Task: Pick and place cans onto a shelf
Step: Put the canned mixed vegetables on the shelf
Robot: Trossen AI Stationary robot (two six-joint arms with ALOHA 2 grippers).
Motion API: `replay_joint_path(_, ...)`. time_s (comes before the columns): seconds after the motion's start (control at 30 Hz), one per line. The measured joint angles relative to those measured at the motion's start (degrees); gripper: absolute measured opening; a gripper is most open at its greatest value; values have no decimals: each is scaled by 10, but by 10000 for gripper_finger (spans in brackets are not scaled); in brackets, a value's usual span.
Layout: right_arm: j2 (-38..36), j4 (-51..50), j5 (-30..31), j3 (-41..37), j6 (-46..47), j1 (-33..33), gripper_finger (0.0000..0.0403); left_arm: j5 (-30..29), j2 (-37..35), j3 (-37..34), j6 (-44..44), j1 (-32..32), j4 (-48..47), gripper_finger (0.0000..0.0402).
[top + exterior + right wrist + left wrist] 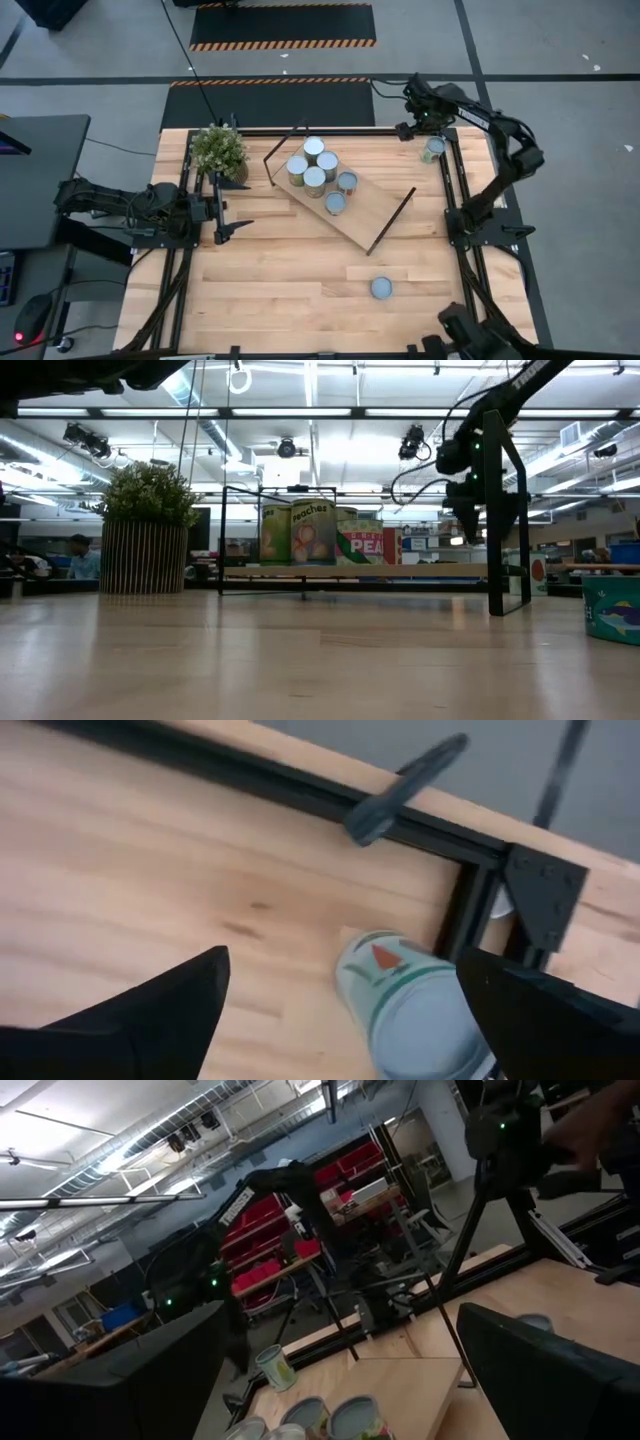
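Wooden desk: six cans on shelf; two left. My right tool, spread, hovers over far-right can. Left tool waits, spread.

My high camera looks straight down on the whole tabletop, with the shelf near its middle. My low camera sits at tabletop height, facing level across the boards to that same shelf and the room behind it. The left wrist camera looks from well off over the shelf's cans. The right wrist camera hangs close above a can beyond the shelf's end.
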Motion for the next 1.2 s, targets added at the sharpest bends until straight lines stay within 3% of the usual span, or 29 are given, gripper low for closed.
replay_joint_path(0.13, 32, -20, 37, 24, 46, 0, 390, 0, 0, 0, 0, 0, -3, 398)
replay_joint_path(0.37, 85, -143, 117, 98, 65, 27, 375, 0, 0, 0, 1, 0, -3, 398)
replay_joint_path(0.53, 136, -228, 110, 135, 69, 29, 373, 0, 0, 0, 1, 0, -3, 398)
replay_joint_path(0.9, 233, -309, 101, 181, 20, 24, 373, 0, 0, 0, 0, 0, -3, 398)
replay_joint_path(1.2, 249, -323, 87, 206, -11, 16, 373, 0, 0, 0, 8, 0, -3, 398)
